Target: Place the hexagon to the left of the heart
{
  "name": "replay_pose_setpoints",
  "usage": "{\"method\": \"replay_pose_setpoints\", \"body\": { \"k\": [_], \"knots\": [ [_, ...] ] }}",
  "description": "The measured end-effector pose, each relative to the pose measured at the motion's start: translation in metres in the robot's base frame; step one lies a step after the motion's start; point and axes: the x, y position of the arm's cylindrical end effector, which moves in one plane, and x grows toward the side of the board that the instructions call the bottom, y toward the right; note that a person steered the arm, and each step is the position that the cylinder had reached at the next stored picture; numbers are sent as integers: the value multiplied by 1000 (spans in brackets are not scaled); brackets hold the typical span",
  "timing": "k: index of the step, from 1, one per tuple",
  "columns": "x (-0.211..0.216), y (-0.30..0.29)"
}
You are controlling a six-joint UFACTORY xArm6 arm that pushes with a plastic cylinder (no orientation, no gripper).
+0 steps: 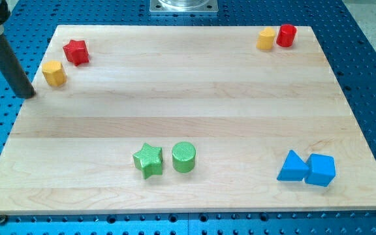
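A yellow hexagon block (54, 73) lies near the board's upper left, just below and left of a red star (76, 51). A yellow block that looks like a heart (266, 38) lies near the upper right corner, touching a red rounded block (286, 35) on its right. My tip (26, 94) is at the board's left edge, a short way to the left of and slightly below the yellow hexagon, not touching it. The dark rod slants up towards the view's top left.
A green star (149, 160) and a green cylinder (183, 157) sit side by side at the lower middle. A blue triangle (293, 167) and a blue cube (321, 170) touch at the lower right. The wooden board (188, 98) rests on a blue perforated table.
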Motion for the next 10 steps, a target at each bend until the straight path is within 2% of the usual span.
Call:
{"method": "replay_pose_setpoints", "body": {
  "k": [1,2,3,4,5,6,7,8,9,10],
  "knots": [
    [-38,30],
    [-46,82],
    [-37,146],
    [-45,182],
    [-65,148],
    [-90,191],
    [-106,290],
    [-109,352],
    [-114,304],
    [-135,341]
  ]
}}
